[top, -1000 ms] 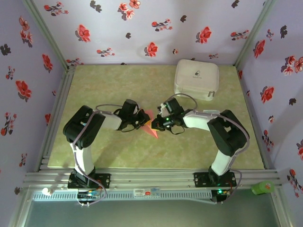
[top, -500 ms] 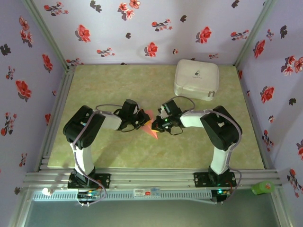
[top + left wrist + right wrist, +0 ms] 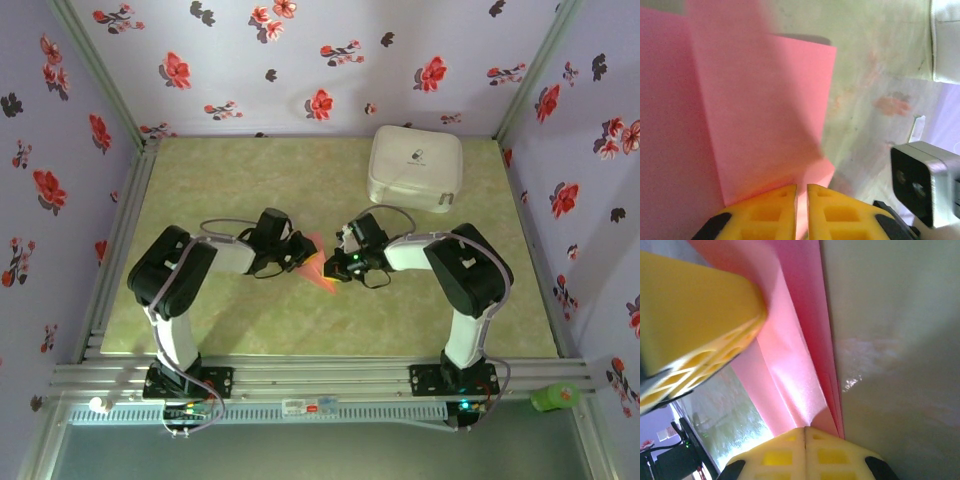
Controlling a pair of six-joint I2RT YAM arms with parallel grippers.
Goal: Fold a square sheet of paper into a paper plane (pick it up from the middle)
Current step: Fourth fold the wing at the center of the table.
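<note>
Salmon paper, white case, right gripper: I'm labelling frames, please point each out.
salmon paper (image 3: pixel 320 274), top external view, its near part.
white case (image 3: pixel 415 165), top external view, lid centre.
right gripper (image 3: pixel 805 429), right wrist view, between its closed fingertips.

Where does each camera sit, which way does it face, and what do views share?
Top external: above and behind the bases, facing down at the table; both arms, left hand and right hand meeting at the salmon-red paper.
Left wrist: on that arm, looking past its yellow fingers over the paper toward the white case.
Right wrist: on that arm, looking past its shut fingers along the paper's folds.
Shared: all show the paper.
</note>
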